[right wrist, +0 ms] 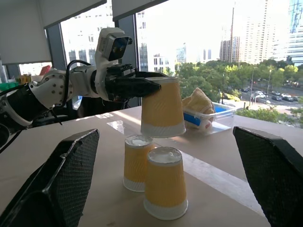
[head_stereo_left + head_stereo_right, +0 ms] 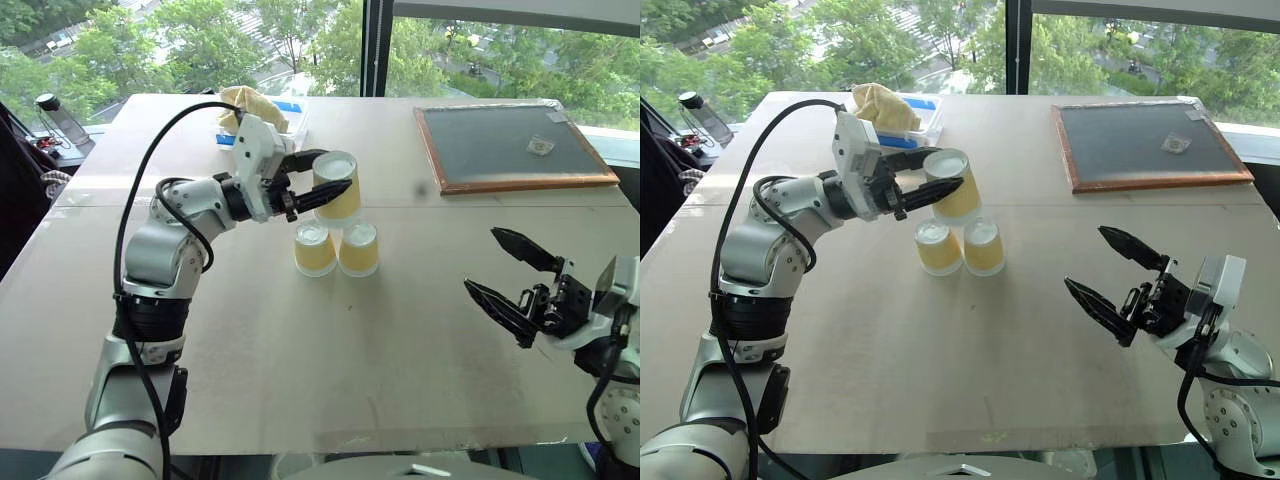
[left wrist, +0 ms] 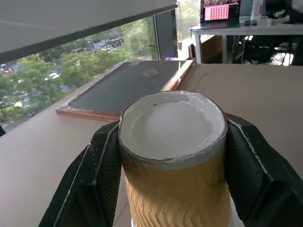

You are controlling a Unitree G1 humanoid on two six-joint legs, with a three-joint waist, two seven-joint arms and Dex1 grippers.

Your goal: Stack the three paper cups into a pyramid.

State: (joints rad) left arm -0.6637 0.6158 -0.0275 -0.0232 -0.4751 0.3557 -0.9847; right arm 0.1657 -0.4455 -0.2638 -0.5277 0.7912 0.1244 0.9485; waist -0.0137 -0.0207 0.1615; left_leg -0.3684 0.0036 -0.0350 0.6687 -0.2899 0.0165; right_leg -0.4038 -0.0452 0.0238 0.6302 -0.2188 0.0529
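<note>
Overhead, a third paper cup [image 2: 337, 186] hangs upside down in the left pincer [image 2: 322, 180], its black fingers [image 3: 94, 170] clamped on both ribbed yellow sides and its white base facing up. Just below that pincer, two more paper cups [image 2: 337, 248] stand inverted on the tabletop [image 2: 400, 340], side by side and touching, or very nearly so. The held cup sits clear of their bases, with a gap showing in the right wrist view, slightly behind them toward the window.

Well apart from all three cups, the right pincer [image 2: 508, 272] hovers over the bare tabletop with its jaws spread wide and nothing between them, its tips aimed toward the cups.

Beyond the left pincer lies a clear plastic container [image 1: 215, 116] with a blue label, a crumpled tan cloth [image 2: 255, 105] resting in it. Farther off, past the right pincer, a wood-framed chalkboard [image 2: 505, 145] lies flat near the tabletop's far edge.
</note>
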